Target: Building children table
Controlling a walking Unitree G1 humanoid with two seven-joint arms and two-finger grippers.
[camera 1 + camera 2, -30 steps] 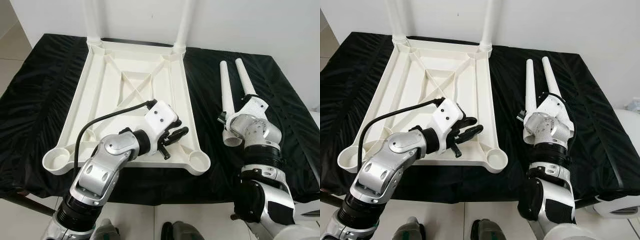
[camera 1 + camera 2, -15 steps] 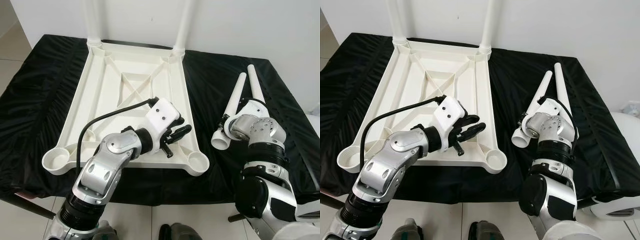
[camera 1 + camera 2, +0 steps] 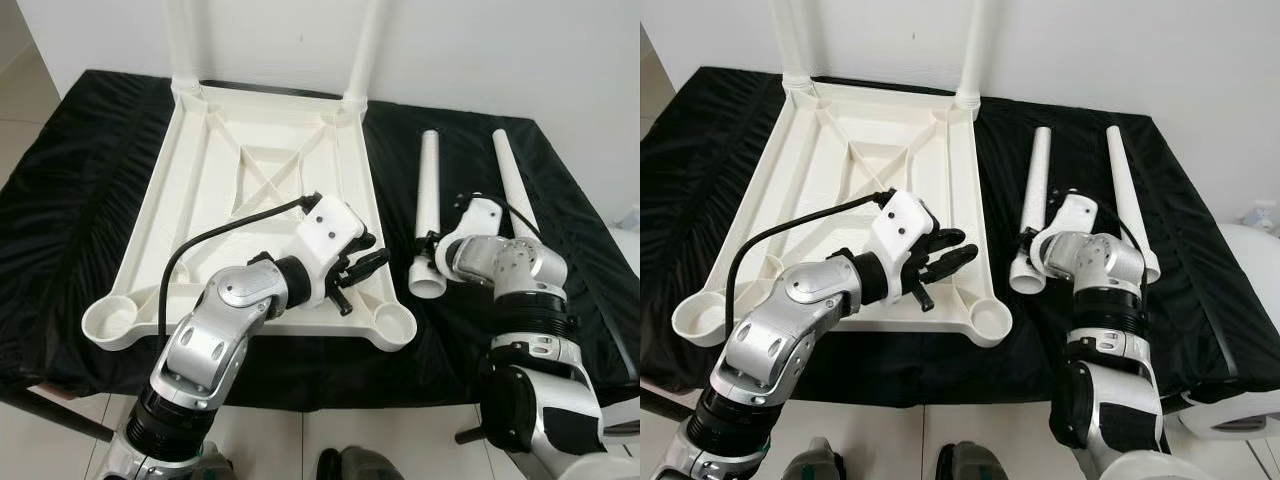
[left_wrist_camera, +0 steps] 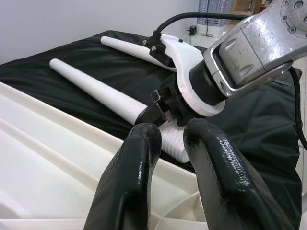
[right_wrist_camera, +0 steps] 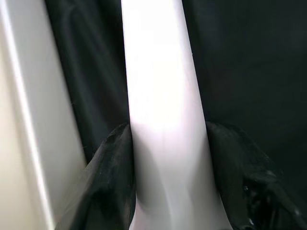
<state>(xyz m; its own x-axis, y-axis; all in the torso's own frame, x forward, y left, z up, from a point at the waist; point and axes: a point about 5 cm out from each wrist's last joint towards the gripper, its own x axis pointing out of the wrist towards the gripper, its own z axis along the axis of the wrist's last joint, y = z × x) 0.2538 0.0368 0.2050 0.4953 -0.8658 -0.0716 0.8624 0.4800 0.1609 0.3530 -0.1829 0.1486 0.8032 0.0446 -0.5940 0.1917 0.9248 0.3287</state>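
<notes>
Left hand hovering over the tabletop's edge, facing the right hand

The left hand's two black fingers are standing close together with a narrow gap between them and nothing gripped, above the white ribbed underside of the upturned table top. Past them, the right hand on its silver arm is gripping the wide ridged end of a white table leg, which is stretching away over the black cloth on the desk. A second white leg is lying farther back on the cloth, well apart from the first.
</notes>
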